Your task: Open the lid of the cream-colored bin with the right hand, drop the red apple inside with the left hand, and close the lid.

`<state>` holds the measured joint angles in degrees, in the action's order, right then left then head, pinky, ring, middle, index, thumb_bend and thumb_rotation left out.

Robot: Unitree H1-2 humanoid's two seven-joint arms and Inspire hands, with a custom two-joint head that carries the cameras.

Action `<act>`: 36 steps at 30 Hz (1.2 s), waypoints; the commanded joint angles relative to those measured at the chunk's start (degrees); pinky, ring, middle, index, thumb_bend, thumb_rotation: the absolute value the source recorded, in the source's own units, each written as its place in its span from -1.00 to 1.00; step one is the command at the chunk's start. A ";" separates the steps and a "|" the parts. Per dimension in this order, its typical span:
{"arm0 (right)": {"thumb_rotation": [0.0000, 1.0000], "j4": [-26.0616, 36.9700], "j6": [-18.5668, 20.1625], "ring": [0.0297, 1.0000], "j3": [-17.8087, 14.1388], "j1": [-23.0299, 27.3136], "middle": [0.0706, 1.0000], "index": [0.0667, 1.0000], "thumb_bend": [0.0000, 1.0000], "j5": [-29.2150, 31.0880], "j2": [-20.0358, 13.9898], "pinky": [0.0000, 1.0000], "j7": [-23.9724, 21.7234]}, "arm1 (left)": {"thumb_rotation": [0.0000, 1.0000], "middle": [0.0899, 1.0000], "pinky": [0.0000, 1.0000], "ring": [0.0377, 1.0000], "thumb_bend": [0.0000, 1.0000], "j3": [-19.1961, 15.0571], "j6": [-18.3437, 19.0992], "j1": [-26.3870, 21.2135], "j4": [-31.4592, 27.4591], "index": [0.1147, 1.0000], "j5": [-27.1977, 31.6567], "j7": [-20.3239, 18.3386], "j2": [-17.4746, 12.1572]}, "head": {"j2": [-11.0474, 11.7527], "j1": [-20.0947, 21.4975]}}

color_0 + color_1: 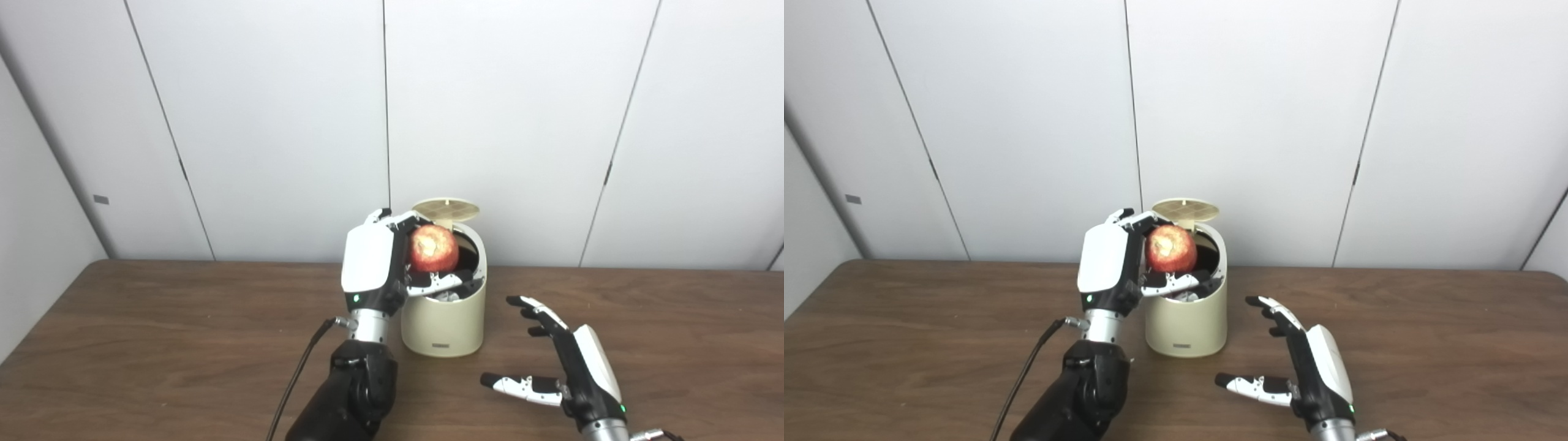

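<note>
The cream-colored bin [442,324] stands on the brown table near its far edge. Its round lid [445,209] is tipped up and back, so the dark opening shows. My left hand [373,263] is shut on the red apple [433,248] and holds it over the bin's open mouth, at the left side of the rim. My right hand [569,367] is open and empty, low over the table to the right of the bin and nearer to me, fingers spread, apart from the bin. The same scene shows in the right eye view, with the apple [1170,248] over the bin [1185,324].
The wooden table [153,343] reaches to a white panelled wall behind the bin. A black cable [297,380] runs down from my left wrist over the table's front left. Something pale lies inside the bin [450,296].
</note>
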<state>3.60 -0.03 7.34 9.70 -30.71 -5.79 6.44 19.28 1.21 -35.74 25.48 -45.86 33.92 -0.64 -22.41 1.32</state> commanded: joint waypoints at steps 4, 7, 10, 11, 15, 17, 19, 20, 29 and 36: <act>-0.52 2.08 -0.08 0.64 0.08 1.84 0.70 0.58 0.32 -0.40 0.46 0.43 0.45 | -1.00 -0.11 0.60 0.20 0.07 0.91 0.09 -2.55 0.45 0.10 -1.07 -0.84 -0.27 | -0.06 0.11; -0.53 2.23 0.08 0.64 0.14 1.88 0.70 0.58 0.32 -0.39 0.46 0.42 0.31 | -1.00 -0.11 0.58 0.22 0.10 1.15 0.21 -2.60 0.54 0.32 -1.53 -0.65 -0.43 | -0.06 0.11; -0.54 2.23 0.09 0.63 0.16 1.95 0.71 0.58 0.32 -0.26 0.44 0.42 0.25 | -0.79 0.19 0.60 0.25 0.57 1.20 0.15 -2.61 0.49 0.37 -1.71 -0.69 -0.53 | -0.18 0.01; -0.54 2.14 -0.03 0.63 0.17 2.00 0.70 0.57 0.32 -0.28 0.41 0.42 0.33 | -0.77 0.21 0.60 0.26 0.60 1.23 0.08 -2.64 0.48 0.37 -1.79 -0.65 -0.58 | -0.18 0.01; -0.55 1.90 -0.14 0.64 0.17 2.09 0.70 0.57 0.33 -0.22 0.34 0.44 0.37 | -0.73 0.24 0.60 0.28 0.63 1.22 -0.07 -2.58 0.02 0.39 -1.77 -0.90 -0.72 | -0.25 -0.07; -0.53 1.91 -0.07 0.64 0.20 2.10 0.70 0.57 0.33 -0.26 0.31 0.43 0.31 | -0.73 0.24 0.62 0.28 0.63 1.13 -0.16 -2.47 -0.36 0.38 -1.50 -1.23 -0.76 | -0.25 -0.07; -0.51 1.86 -0.07 0.63 0.21 2.10 0.70 0.57 0.33 -0.22 0.32 0.42 0.30 | -0.73 0.23 0.62 0.28 0.63 1.07 -0.21 -2.37 -0.71 0.37 -1.44 -1.40 -0.81 | -0.25 -0.07; -0.51 1.82 -0.07 0.63 0.22 2.13 0.70 0.57 0.33 -0.26 0.32 0.42 0.32 | -0.73 0.22 0.62 0.28 0.64 1.07 -0.23 -2.33 -0.87 0.37 -1.48 -1.41 -0.86 | -0.36 -0.27; -0.55 1.55 -0.11 0.64 0.34 2.29 0.70 0.57 0.33 -0.26 0.29 0.44 0.28 | -0.72 0.21 0.60 0.28 0.62 0.83 0.23 -1.93 -2.42 0.34 -1.48 -2.70 -1.14 | -0.53 -0.27; -0.53 1.69 0.19 0.64 0.49 2.29 0.70 0.57 0.33 -0.57 0.26 0.46 0.24 | -0.72 0.21 0.57 0.25 0.64 0.62 0.17 -1.77 -3.03 0.31 -1.59 -3.01 -1.25 | -0.68 -0.32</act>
<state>3.73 0.71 7.80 10.04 -30.83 -5.46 6.38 20.03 1.40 -35.90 23.57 -47.22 31.27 -1.73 -23.03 0.97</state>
